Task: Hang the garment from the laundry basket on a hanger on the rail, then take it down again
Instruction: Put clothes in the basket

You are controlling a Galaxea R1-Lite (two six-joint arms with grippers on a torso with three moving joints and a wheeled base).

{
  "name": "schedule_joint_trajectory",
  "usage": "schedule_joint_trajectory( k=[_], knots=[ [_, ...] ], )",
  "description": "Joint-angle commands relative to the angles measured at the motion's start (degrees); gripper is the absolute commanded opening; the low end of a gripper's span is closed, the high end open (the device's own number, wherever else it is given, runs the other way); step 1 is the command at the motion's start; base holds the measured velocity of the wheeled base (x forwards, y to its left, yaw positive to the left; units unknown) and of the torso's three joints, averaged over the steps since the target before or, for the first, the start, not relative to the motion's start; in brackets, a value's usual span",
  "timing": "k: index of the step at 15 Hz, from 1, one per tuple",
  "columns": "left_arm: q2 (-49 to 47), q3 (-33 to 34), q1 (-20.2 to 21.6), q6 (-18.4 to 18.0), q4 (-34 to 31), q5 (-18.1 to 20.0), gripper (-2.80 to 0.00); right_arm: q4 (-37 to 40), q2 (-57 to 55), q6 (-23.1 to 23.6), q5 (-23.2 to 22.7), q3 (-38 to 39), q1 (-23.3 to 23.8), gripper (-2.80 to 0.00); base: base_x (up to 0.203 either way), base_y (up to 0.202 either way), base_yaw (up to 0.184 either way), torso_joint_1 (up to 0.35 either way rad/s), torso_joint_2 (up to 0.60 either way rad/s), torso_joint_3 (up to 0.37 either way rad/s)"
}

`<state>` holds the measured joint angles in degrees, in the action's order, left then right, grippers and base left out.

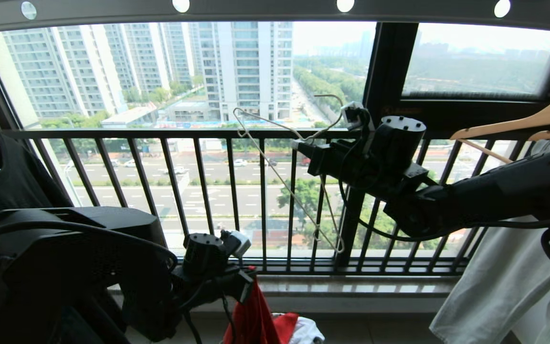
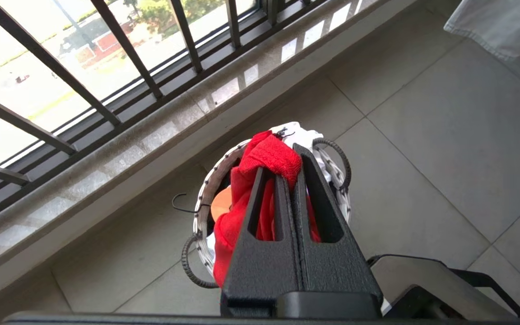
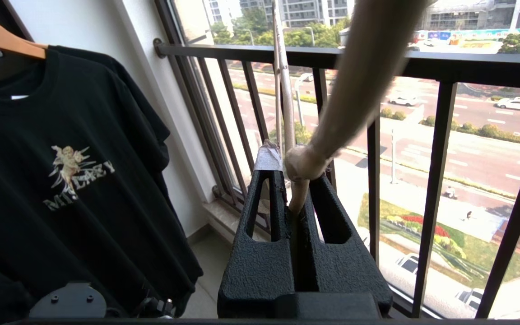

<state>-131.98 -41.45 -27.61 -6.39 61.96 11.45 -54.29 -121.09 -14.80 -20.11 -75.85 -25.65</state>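
Left gripper (image 2: 287, 174): we see its jaws pressed together on a fold of the red shirt (image 2: 266, 155), low beside the window railing (image 1: 265, 200)
Shirt: it hangs from that grip in a bunched strand, its lower part still down in the basket (image 2: 206, 198); in the head view we see it as a red drape (image 1: 256, 320) below the left gripper (image 1: 248, 282)
Basket: on the floor tiles just by the stone sill (image 2: 160, 135), white rim showing, a dark loop handle (image 2: 339, 158) at its side; something white lies in it beside the red, and we think a patch of orange too
Right gripper (image 3: 294, 180): clamped on the wire hanger (image 1: 284, 181) near its twisted neck, held up in front of the railing (image 3: 440, 135); in the head view it sits mid-frame (image 1: 303, 148), hook above
Hanger: tilted, clear of the rail (image 1: 275, 9), which runs overhead with its round holes
Around: a black printed tee (image 3: 70, 171) on a wooden hanger (image 3: 2, 40) to the left, a pale garment (image 1: 509, 282) under wooden hangers (image 1: 523, 122) to the right
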Motion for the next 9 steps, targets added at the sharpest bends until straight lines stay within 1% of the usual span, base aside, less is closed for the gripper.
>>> schedule_joint_trajectory(
  k=[1,7,8,9],
  knots=[
    [-4.22,0.27,-0.07,-1.98,0.53,-0.37,-2.8,-0.33,0.29,-0.05,-0.1,0.09,-0.02,-2.8,0.0,0.0,0.0,0.0,0.0,0.0],
    [-5.34,-0.94,-0.07,-2.49,0.53,-0.88,-2.8,-0.29,0.59,-0.05,-0.1,0.18,-0.02,-2.8,0.0,0.0,0.0,0.0,0.0,0.0],
    [-6.05,-1.19,-0.07,-2.59,0.53,-2.57,-2.8,-0.29,0.59,-0.05,-0.1,0.18,-0.02,-2.8,0.0,0.0,0.0,0.0,0.0,0.0],
    [-6.4,-1.66,-0.07,-2.75,0.53,-3.01,-2.8,-0.29,0.59,-0.05,-0.1,0.18,-0.02,-2.8,0.0,0.0,0.0,0.0,0.0,0.0]
  ],
)
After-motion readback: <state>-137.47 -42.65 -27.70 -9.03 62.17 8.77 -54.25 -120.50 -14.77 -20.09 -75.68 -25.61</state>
